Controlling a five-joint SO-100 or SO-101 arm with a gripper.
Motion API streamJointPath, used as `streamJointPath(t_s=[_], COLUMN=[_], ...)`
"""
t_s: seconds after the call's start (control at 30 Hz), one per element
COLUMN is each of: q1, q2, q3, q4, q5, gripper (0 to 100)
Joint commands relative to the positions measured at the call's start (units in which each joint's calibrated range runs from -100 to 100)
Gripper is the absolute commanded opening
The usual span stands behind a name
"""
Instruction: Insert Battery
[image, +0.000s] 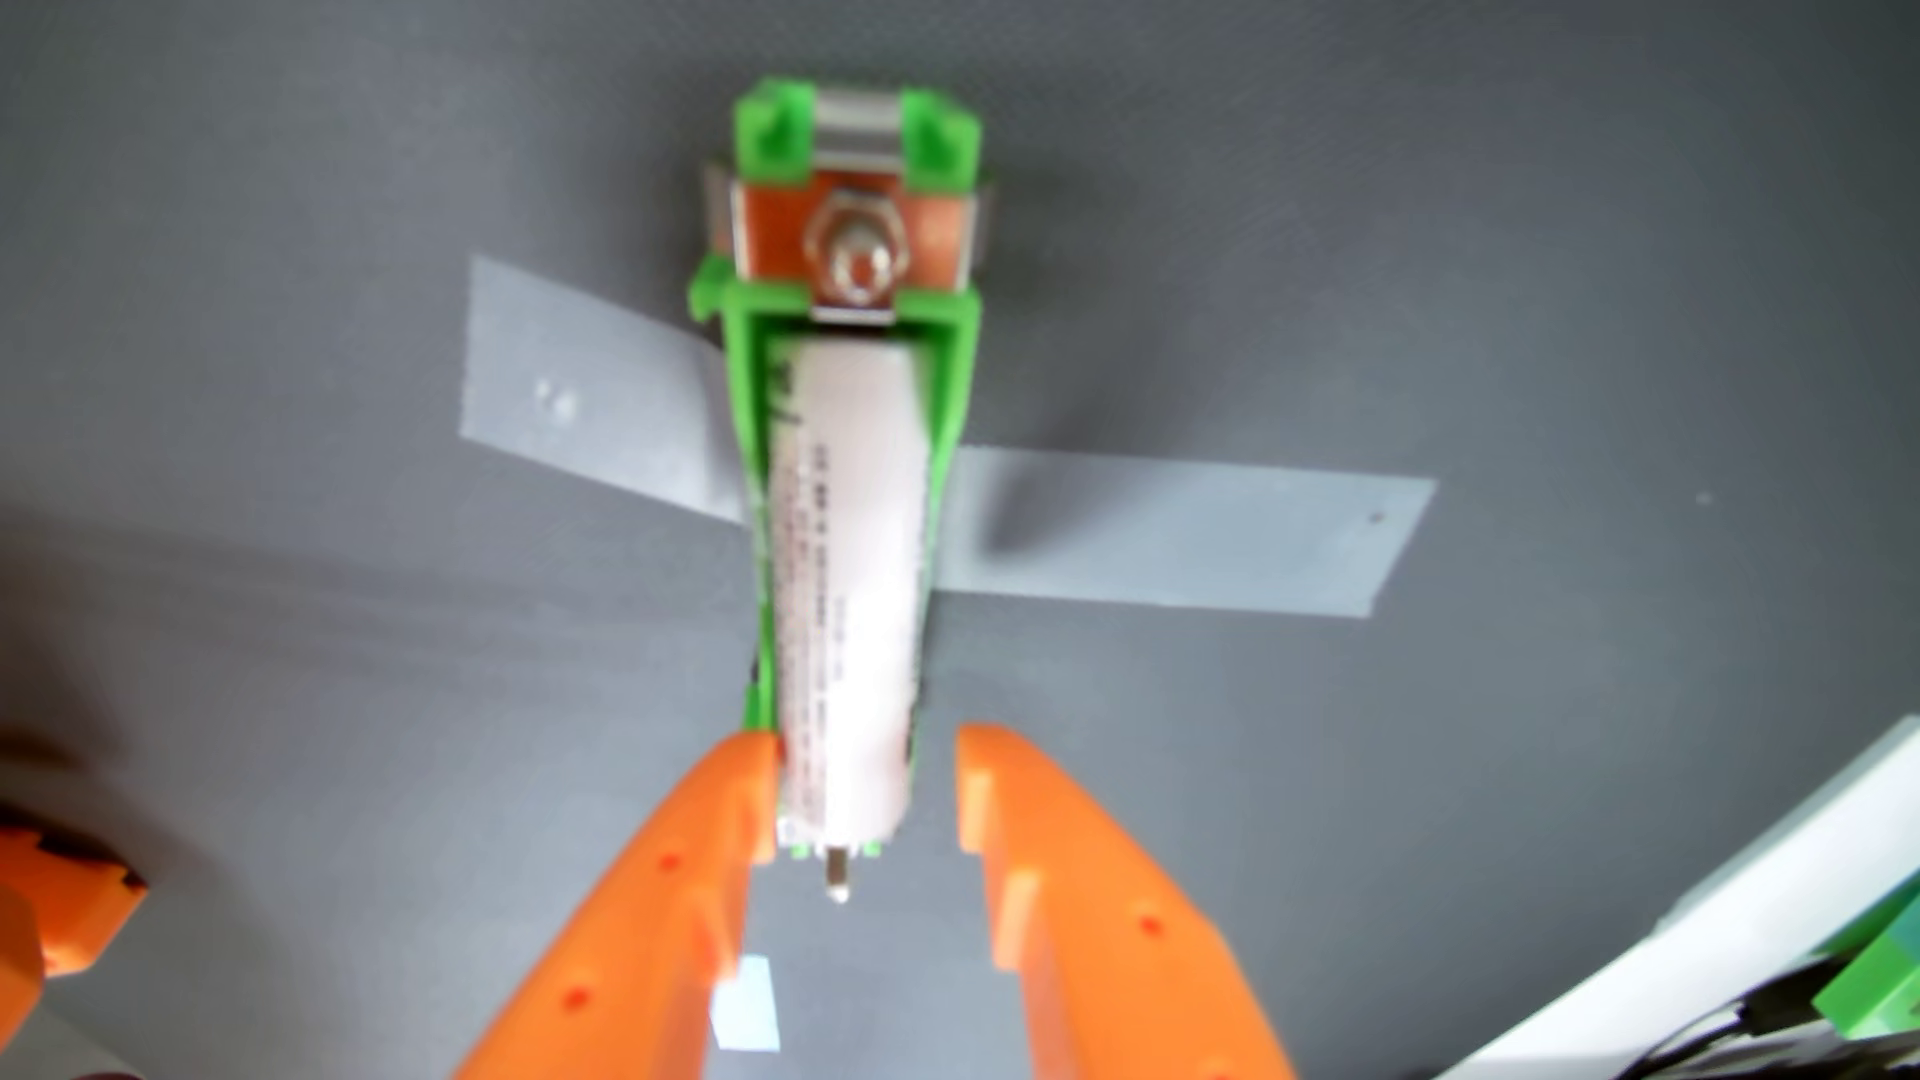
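In the wrist view a white cylindrical battery (850, 582) with small print lies lengthwise in a green plastic holder (948, 384) taped to the grey table. At the holder's far end sit a copper plate and a metal nut (860, 260). A small metal contact (836, 878) pokes out at the near end. My orange gripper (868, 753) is open, its fingertips on either side of the battery's near end. The left fingertip (743, 774) touches or nearly touches the holder's side; the right fingertip (987, 768) stands clear with a gap.
Grey tape strips (1184, 535) run out left and right from under the holder. A white board (1766, 914) with a green part and black cables sits at the lower right. An orange part (57, 893) shows at the lower left edge.
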Motion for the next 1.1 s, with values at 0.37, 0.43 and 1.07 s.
streamJointPath(t_s=[0.37, 0.43, 1.07], q1=[0.1, 0.1, 0.1], q2=[-1.2, -1.2, -0.8], q3=[-4.0, -4.3, -4.3], q4=[0.5, 0.6, 1.9], q5=[0.4, 0.4, 0.0], gripper=[10, 10, 2])
